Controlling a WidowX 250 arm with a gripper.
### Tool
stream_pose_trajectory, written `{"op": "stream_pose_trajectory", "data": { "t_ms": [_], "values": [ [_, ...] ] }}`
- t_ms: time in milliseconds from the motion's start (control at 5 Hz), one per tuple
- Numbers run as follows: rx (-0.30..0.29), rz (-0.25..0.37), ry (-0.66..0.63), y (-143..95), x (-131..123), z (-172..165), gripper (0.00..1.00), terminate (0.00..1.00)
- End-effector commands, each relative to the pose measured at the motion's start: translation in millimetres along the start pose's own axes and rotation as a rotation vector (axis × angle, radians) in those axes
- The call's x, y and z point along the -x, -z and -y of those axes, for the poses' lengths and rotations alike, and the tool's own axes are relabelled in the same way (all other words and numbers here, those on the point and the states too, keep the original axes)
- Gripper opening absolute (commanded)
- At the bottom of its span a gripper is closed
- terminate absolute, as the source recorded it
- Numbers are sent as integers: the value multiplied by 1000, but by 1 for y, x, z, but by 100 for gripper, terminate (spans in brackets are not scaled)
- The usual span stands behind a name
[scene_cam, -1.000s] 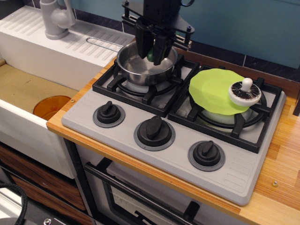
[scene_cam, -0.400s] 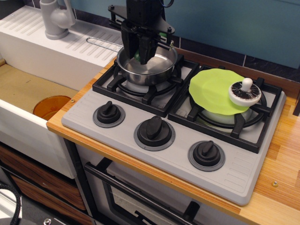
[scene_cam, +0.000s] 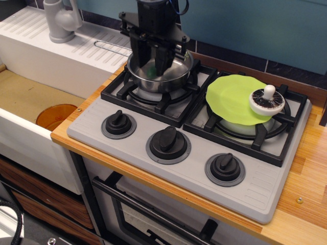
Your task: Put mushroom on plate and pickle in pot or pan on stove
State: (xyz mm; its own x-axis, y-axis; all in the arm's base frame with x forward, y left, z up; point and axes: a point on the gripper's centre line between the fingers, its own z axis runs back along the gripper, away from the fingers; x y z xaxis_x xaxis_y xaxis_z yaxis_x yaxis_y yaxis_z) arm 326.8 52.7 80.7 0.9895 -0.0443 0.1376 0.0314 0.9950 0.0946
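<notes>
claw (scene_cam: 152,64) in pot (scene_cam: 171,77), mushroom (scene_cam: 266,101) on plate (scene_cam: 230,99)

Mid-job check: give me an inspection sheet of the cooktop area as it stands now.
Surface: grey stove with three black knobs, set in a wooden counter.
Job's things: mushroom sits cap-down on the right edge of the green plate, over the right burner; steel pot on the left burner; pickle shows as a green patch inside the pot, between the fingers.
Clutter: orange cup in the sink.
Grippers: gripper reaches down into the pot; jaw state unclear.
Cables: black cord at bottom left, blue wire at the top of the arm.
Surroundings: grey faucet, white drainboard, oven door below.
</notes>
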Motion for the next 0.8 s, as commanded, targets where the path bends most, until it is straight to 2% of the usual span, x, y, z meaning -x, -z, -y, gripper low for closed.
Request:
{"op": "stream_pose_trajectory", "data": {
  "t_ms": [0, 600],
  "values": [
    [8, 27, 3, -16, -13, 6, 100, 0],
    [19, -20, -30, -39, -8, 29, 100, 0]
  ]
}}
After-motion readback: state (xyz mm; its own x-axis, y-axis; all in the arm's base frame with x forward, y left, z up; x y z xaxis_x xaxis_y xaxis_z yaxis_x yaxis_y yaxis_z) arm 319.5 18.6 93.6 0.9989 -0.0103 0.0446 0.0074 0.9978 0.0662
